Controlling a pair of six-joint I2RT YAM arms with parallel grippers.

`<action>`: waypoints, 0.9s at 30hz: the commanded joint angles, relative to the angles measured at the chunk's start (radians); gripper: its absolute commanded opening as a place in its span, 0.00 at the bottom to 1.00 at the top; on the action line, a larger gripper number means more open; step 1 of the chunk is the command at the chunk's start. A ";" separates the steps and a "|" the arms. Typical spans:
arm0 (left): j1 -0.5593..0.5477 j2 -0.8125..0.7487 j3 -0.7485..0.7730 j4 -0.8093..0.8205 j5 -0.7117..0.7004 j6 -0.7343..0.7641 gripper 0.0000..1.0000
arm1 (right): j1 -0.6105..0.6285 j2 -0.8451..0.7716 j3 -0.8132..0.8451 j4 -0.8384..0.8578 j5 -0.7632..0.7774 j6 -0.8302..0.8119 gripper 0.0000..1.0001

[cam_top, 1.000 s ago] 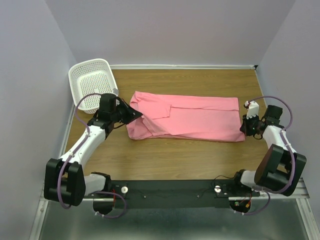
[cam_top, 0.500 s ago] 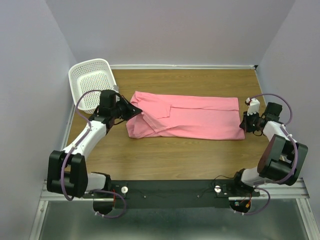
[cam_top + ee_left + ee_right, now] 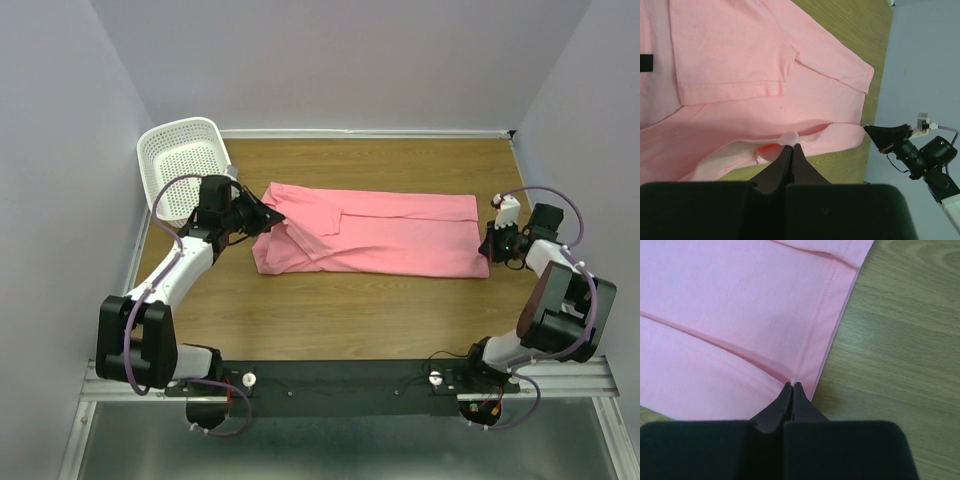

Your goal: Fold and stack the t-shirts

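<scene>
Grips the pink t-shirt [image 3: 390, 235] at both ends: left tool [image 3: 791, 147] pinched tight on a raised fold at the left end, right tool [image 3: 792, 385] pinched tight on the hem edge. Lies lengthwise across the tabletop [image 3: 330, 310], near a white basket [image 3: 185, 165].

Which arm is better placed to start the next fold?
Probably left: the left gripper is shut on the shirt with cloth lifted off the table, while the right gripper only pinches the hem lying flat.
</scene>
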 commanded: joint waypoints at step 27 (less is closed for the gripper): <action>0.019 0.020 0.033 0.007 0.033 0.038 0.00 | -0.007 0.072 0.072 0.046 -0.021 0.028 0.04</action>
